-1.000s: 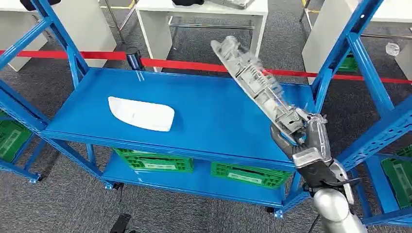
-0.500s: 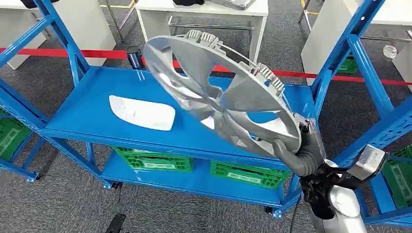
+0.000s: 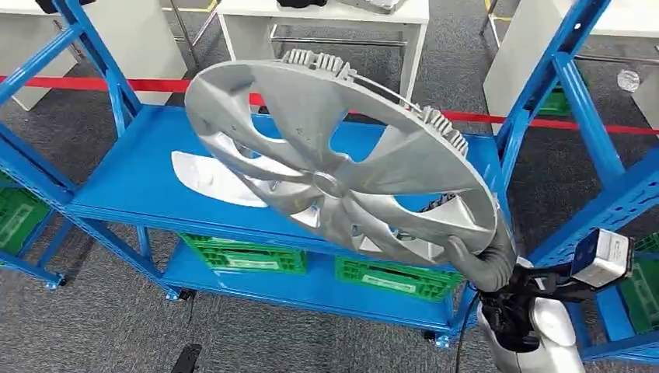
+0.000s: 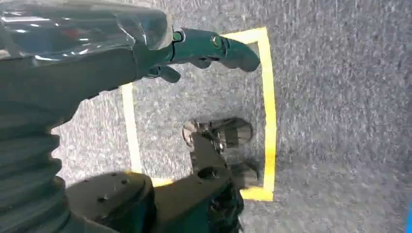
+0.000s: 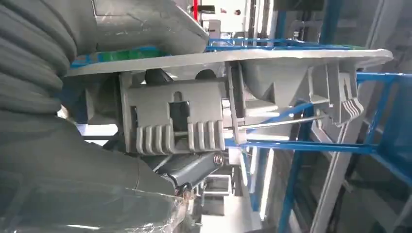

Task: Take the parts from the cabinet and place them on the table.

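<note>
Silver wheel cover (image 3: 334,167): a big round plastic hubcap with spokes and cut-outs, held up in the air in front of the blue rack (image 3: 326,179), tilted so its spoked face turns toward the head camera. It reaches up and away from the right hand, out over the rack's upper shelf.
Right hand (image 3: 488,260): grasping the wheel cover at the rim edge nearest the robot, low on the disc; grey fingers (image 3: 466,255) wrap over the rim. In the right wrist view the thumb and fingers clamp the rim beside the ribbed retaining clips on the cover's back (image 5: 194,116).
Left hand (image 4: 194,48): hanging down over grey carpet with yellow floor tape (image 4: 268,107); its dark fingers (image 4: 233,48) lie stretched out and nothing is in them.
White part (image 3: 206,177): a flat pale piece lying on the rack's upper shelf, well away from the right hand on the far side of the wheel cover, which hides part of it.
Green crates (image 3: 247,258): on the lower shelf of the rack, below the held cover.
Red tape (image 3: 93,84): a barrier line running across behind the rack.
White tables (image 3: 326,31): beyond the tape, on the grey carpet.
</note>
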### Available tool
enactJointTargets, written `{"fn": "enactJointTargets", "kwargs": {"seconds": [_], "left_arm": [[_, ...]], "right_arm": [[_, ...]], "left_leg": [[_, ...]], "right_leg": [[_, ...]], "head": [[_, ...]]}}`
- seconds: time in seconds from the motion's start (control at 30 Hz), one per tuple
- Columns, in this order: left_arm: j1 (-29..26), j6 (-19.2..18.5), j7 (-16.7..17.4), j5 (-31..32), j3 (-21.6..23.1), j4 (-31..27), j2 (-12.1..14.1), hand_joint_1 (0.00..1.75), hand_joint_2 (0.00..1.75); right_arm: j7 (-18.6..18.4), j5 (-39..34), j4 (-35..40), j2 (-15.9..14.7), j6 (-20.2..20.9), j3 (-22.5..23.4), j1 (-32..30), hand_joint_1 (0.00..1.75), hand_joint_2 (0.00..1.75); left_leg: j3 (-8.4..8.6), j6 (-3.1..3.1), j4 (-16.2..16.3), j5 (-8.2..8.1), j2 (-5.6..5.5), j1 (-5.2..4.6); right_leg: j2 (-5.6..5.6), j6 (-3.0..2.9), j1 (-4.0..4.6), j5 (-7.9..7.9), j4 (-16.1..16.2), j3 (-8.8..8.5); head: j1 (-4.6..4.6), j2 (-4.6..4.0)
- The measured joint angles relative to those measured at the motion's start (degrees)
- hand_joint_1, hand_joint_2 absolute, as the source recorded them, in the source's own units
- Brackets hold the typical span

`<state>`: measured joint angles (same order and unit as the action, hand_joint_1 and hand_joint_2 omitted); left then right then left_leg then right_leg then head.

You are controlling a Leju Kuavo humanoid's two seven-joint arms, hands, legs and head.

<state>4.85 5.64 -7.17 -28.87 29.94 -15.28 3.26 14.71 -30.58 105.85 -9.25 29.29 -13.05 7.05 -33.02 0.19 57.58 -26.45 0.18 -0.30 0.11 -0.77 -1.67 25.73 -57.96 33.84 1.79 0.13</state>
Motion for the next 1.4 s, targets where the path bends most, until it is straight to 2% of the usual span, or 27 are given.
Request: {"fn": "enactJointTargets", "kwargs": {"seconds": [0.03,0.13,0.17,0.2,0.23,0.3,0.33,0.43,0.5,0.53,0.6,0.67,0.7,0.73,0.8,0.83,0.9,0.97,1.0,1.03,1.13,1.17,1.2,1.27,1.3,1.33,1.4], "left_arm": [[0.0,0.9,-0.6,0.0,-0.1,0.0,-0.2,0.00,1.75],[-0.1,3.0,-2.1,0.7,-0.2,0.0,-0.2,0.00,1.75],[-0.2,3.8,-2.5,1.1,-0.2,0.0,-0.3,0.00,1.75],[-0.2,4.3,-2.6,1.4,-0.2,0.0,-0.4,0.00,1.75],[-0.2,4.2,-2.6,1.5,-0.2,0.0,-0.4,0.00,1.75],[-0.2,3.0,-2.6,1.2,-0.2,0.0,-0.2,0.00,1.75],[-0.1,2.4,-2.6,1.0,-0.2,0.0,-0.1,0.00,1.75],[-0.2,0.8,-2.4,-0.8,-0.4,0.0,0.0,0.00,1.75],[-0.2,-0.5,-2.2,-2.0,-0.7,0.0,0.1,0.00,1.75],[-0.2,-1.3,-2.1,-2.4,-0.8,0.0,0.0,0.00,1.75],[-0.1,-2.3,-1.6,-3.3,-1.2,0.0,0.0,0.00,1.75],[-0.2,-3.1,-0.8,-4.2,-1.5,0.0,0.0,0.00,1.75],[-0.2,-3.3,-0.7,-4.4,-1.7,0.0,-0.1,0.00,1.75],[-0.2,-3.5,-0.5,-4.7,-1.7,0.0,-0.1,0.00,1.75],[-0.2,-4.1,-0.1,-4.8,-1.7,0.0,-0.1,0.00,1.75],[-0.2,-4.4,0.0,-4.8,-1.7,0.0,-0.1,0.00,1.75],[-0.3,-4.5,0.2,-4.9,-1.7,0.0,-0.1,0.00,1.75],[-0.4,-4.5,0.3,-4.9,-1.7,0.0,0.0,0.00,1.75],[-0.4,-4.5,0.3,-4.9,-1.7,0.0,0.0,0.00,1.75],[-0.5,-4.5,0.3,-4.9,-1.7,0.0,-0.1,0.00,1.75],[-0.5,-4.6,0.3,-4.9,-1.7,0.1,0.0,0.00,1.75],[-0.6,-4.5,0.3,-4.9,-1.7,0.1,0.0,0.00,1.75],[-0.7,-4.5,0.4,-4.9,-1.7,0.1,0.0,0.00,1.75],[-0.8,-4.5,0.4,-4.9,-1.7,0.2,0.1,0.00,1.75],[-0.7,-4.4,0.4,-4.9,-1.7,0.2,0.1,0.00,1.75],[-0.7,-4.4,0.4,-4.9,-1.7,0.2,0.2,0.00,1.75],[-0.7,-4.4,0.3,-4.9,-1.7,0.2,0.3,0.00,1.75]], "right_arm": [[-0.4,-1.0,0.0,0.0,0.5,0.0,-0.1,1.71,1.75],[-1.2,-3.5,0.0,0.3,1.6,-0.5,-0.5,1.71,1.75],[-1.8,-4.2,0.0,0.3,1.9,-0.7,-0.7,1.71,1.75],[-2.2,-4.8,0.0,0.3,2.2,-1.1,-0.9,1.71,1.75],[-2.7,-5.1,0.0,0.3,2.4,-1.4,-1.0,1.71,1.75],[-3.2,-5.8,0.0,0.3,2.9,-2.1,-1.0,1.71,1.75],[-3.4,-6.2,0.0,0.3,3.2,-2.4,-1.0,1.71,1.75],[-4.0,-7.6,-0.2,0.3,3.8,-3.5,-1.0,1.71,1.75],[-4.3,-8.6,-0.3,0.3,4.2,-4.1,-1.0,1.71,1.75],[-4.3,-9.0,-0.4,0.2,4.4,-4.4,-1.0,1.71,1.75],[-4.3,-10.2,-0.8,-0.1,5.1,-5.0,-1.0,1.71,1.75],[-4.3,-10.8,-1.4,-0.3,5.7,-5.7,-1.3,1.71,1.75],[-4.3,-11.0,-1.7,-0.4,5.9,-5.9,-1.5,1.71,1.75],[-4.4,-11.4,-1.9,-0.5,6.2,-6.2,-1.5,1.71,1.75],[-4.5,-12.2,-2.2,-0.6,6.7,-6.7,-1.5,1.71,1.75],[-4.5,-12.5,-2.2,-0.6,7.0,-6.9,-1.5,1.71,1.75],[-4.7,-13.4,-2.4,-0.5,7.5,-7.3,-1.3,1.71,1.75],[-5.0,-13.9,-2.7,-0.5,7.8,-7.8,-1.3,1.71,1.75],[-5.2,-14.1,-2.8,-0.5,7.9,-8.1,-1.1,1.71,1.75],[-5.4,-14.2,-2.9,-0.4,7.9,-8.3,-0.8,1.71,1.75],[-5.5,-14.5,-3.2,0.1,8.2,-8.8,-0.2,1.71,1.75],[-5.5,-14.6,-3.4,0.2,8.2,-9.0,-0.1,1.71,1.75],[-5.6,-14.6,-3.6,0.3,8.2,-9.1,0.0,1.71,1.75],[-5.7,-14.6,-3.8,0.4,8.0,-9.5,0.2,1.71,1.75],[-5.7,-14.7,-3.8,0.5,8.0,-9.6,0.4,1.71,1.75],[-5.7,-14.7,-3.8,0.7,8.0,-9.7,0.6,1.71,1.75],[-5.7,-14.8,-3.8,0.8,8.0,-9.8,0.9,1.71,1.75]], "left_leg": [[-0.87,-0.44,2.4,-1.70,0.00,0.05],[-7.40,-1.24,16.3,-7.81,0.01,0.60],[-8.64,-1.27,18.6,-8.01,0.00,0.69],[-8.36,-1.19,17.7,-6.84,0.00,0.72],[-6.86,-1.04,14.3,-4.67,0.00,0.72],[-0.99,-0.22,2.5,0.74,-0.17,0.66],[0.49,0.08,-0.2,0.20,-0.35,0.45],[0.06,0.42,-0.3,0.27,-0.22,-0.01],[1.07,1.34,-2.0,1.39,-0.15,0.60],[1.22,1.62,-2.3,1.66,-0.09,0.45],[0.96,1.82,-2.2,1.77,-0.10,0.33],[0.79,1.86,-2.2,1.80,-0.11,0.14],[0.77,1.86,-2.1,1.79,-0.16,0.13],[0.76,1.84,-1.9,1.73,-0.22,0.14],[0.66,1.61,-1.3,1.42,-0.31,0.14],[0.43,1.23,-0.7,1.11,-0.34,0.08],[-0.11,0.77,-0.2,0.86,-0.32,-0.32],[-0.12,0.41,-0.3,1.06,-0.26,-0.12],[-0.25,0.24,0.0,0.83,-0.29,-0.08],[-0.93,-0.25,1.1,-0.30,-0.29,0.00],[-6.07,-1.38,13.5,-7.05,-0.27,0.61],[-7.71,-1.57,17.2,-8.16,-0.26,0.77],[-8.01,-1.64,18.0,-7.87,-0.26,0.90],[-4.72,-1.47,11.9,-4.29,-0.26,0.96],[-1.22,-1.18,5.5,-1.47,-0.27,0.95],[1.34,-0.79,0.7,-0.19,-0.46,0.92],[1.58,-0.40,-0.3,-0.71,-0.58,0.44]], "right_leg": [[-0.03,-0.40,-0.02,0.00,0.0,-0.05],[-0.01,-0.48,0.14,0.04,0.0,0.04],[-0.01,-0.47,0.17,0.05,0.0,0.03],[-0.01,-0.47,0.21,0.05,0.0,-0.02],[0.05,-0.46,0.25,0.06,0.0,-0.08],[0.27,-0.43,0.33,0.06,0.0,-0.30],[0.29,-0.36,0.40,0.02,0.0,-0.26],[0.26,0.21,0.51,-0.26,0.2,0.05],[0.18,0.87,0.59,-0.20,0.2,0.32],[0.10,0.80,0.61,0.73,-1.2,1.00],[0.10,0.25,0.58,4.72,-9.6,4.81],[0.10,0.48,0.60,7.21,-17.7,8.64],[0.09,0.87,0.57,6.78,-17.5,8.61],[0.09,1.37,0.56,5.44,-14.7,7.09],[-0.04,2.24,0.44,1.61,-4.5,1.86],[-0.23,1.84,0.44,0.99,0.0,-0.06],[-0.07,0.71,0.78,0.65,-0.3,-0.26],[0.02,0.20,1.00,0.47,-0.3,-0.12],[0.02,-0.24,0.18,0.18,0.0,-0.15],[0.02,-0.25,0.24,0.18,0.0,-0.19],[-0.01,-0.71,0.26,-0.02,-0.1,0.05],[-0.02,-0.71,0.28,-0.03,-0.1,0.12],[-0.02,-0.69,0.29,-0.05,-0.1,0.15],[0.01,-0.64,0.27,-0.08,-0.1,0.07],[0.08,-0.55,0.28,-0.14,-0.1,-0.06],[0.11,-0.42,0.26,-0.22,-0.1,-0.12],[0.10,0.19,0.59,-0.60,-0.1,0.35]], "head": [[0.30,0.00],[0.31,0.00],[0.33,0.00],[0.31,0.00],[0.33,0.00],[0.35,0.00],[0.24,0.00],[0.26,0.00],[0.24,0.00],[0.02,0.00],[-0.07,0.00],[-0.04,0.00],[-0.04,0.00],[-0.04,0.00],[-0.07,0.00],[-0.07,0.00],[0.02,0.00],[0.02,0.00],[0.00,0.00],[0.06,0.00],[0.42,0.00],[0.39,0.00],[0.41,0.00],[0.42,0.00],[0.42,0.00],[0.39,0.00],[0.35,0.00]]}}
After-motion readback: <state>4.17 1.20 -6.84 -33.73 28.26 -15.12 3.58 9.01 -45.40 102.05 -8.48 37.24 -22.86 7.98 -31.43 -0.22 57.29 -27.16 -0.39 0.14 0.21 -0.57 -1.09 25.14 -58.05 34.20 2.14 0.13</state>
